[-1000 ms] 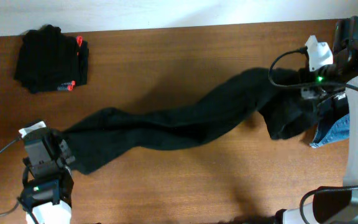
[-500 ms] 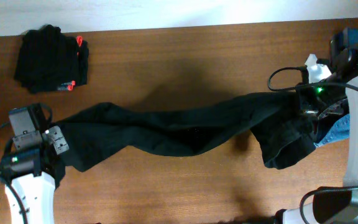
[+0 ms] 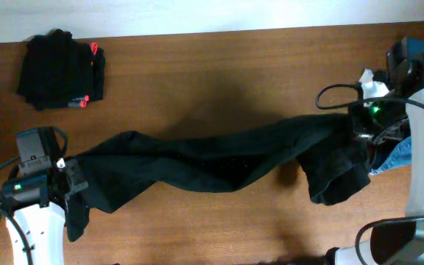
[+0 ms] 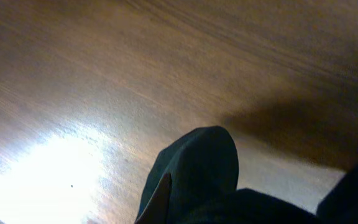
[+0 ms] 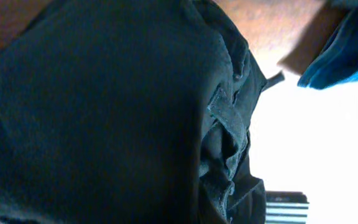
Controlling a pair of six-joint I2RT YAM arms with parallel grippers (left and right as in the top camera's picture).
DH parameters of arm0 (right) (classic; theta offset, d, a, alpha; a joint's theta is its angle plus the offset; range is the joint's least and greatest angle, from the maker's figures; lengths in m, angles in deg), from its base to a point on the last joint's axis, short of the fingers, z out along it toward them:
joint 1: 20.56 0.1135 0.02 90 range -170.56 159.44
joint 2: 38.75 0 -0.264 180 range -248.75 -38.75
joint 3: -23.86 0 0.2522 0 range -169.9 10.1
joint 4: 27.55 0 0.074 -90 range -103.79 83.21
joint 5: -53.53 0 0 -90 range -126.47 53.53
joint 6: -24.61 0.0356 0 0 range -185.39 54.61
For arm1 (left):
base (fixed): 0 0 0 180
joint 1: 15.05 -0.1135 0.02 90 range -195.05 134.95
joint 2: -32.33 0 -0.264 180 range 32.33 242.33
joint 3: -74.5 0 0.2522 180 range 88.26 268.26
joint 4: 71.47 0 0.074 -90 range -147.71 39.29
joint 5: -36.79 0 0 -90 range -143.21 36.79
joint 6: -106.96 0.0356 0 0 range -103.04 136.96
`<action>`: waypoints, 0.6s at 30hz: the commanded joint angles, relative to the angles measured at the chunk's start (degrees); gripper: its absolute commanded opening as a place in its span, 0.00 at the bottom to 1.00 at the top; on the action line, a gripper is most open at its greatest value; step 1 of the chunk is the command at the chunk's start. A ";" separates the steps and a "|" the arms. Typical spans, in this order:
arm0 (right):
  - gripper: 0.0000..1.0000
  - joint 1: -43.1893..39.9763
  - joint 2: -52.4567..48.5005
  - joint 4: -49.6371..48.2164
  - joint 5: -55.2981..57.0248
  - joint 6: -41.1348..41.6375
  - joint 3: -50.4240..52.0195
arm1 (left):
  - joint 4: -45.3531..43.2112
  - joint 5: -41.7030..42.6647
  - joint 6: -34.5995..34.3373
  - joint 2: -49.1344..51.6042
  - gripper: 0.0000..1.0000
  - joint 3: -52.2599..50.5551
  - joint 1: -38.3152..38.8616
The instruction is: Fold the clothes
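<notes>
Jaws pressed tight, the left gripper (image 3: 71, 179) and right gripper (image 3: 359, 126) each pinch one end of the black jeans (image 3: 212, 158), which stretch across the wooden table (image 3: 197, 66) (blue denim (image 3: 400, 153) beside the right).

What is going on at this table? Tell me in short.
The two arms are holding a pair of black jeans stretched out lengthwise over the table. The left gripper is shut on one end and the right gripper is shut on the other, where the fabric bunches and hangs down. The jeans are not yet folded. A folded black bundle lies at the far left corner, and a blue denim piece lies by the right arm.
</notes>
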 commanded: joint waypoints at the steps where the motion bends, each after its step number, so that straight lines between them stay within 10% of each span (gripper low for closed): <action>1: 0.04 -0.57 1.90 0.37 -0.98 2.45 2.56 | 1.16 0.74 -1.14 -1.20 0.00 1.60 -0.37; 18: 0.04 -0.57 10.93 0.35 -1.18 5.07 5.86 | 11.19 2.34 -1.20 -3.89 0.00 13.42 -0.37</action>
